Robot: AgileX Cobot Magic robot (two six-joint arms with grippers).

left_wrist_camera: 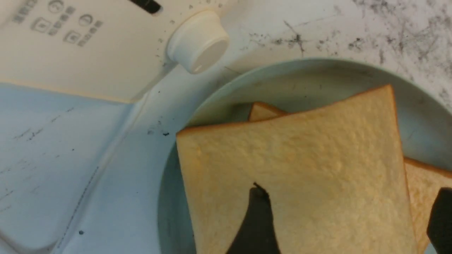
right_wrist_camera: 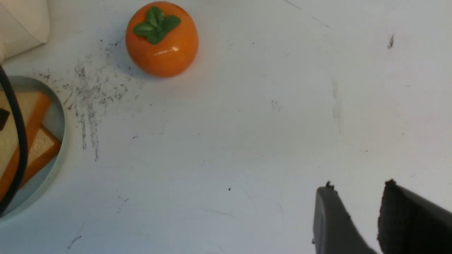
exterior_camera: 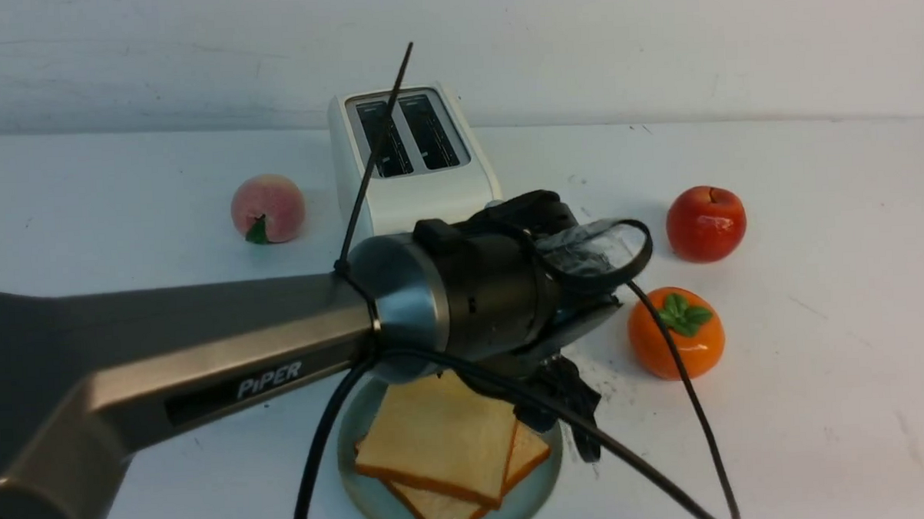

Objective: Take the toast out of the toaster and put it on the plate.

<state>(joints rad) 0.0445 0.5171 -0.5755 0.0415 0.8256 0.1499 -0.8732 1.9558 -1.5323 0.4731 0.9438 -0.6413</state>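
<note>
Lifting clear looks like the step left: the left gripper (left_wrist_camera: 348, 190), jaws spread wide and empty, hangs over the top toast (left_wrist_camera: 293, 165), which lies flat on the plate (left_wrist_camera: 310, 77) just near of the toaster (exterior_camera: 429, 188). Rise straight up so no pad drags the slice.

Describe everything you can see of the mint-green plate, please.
The plate is round, pale mint-green and shallow, with a low raised rim; it looks smooth and hard. It lies flat on the white table, just in front of the toaster. Two overlapping toast slices lie on it, covering most of it. The open left gripper hangs above it.
</note>
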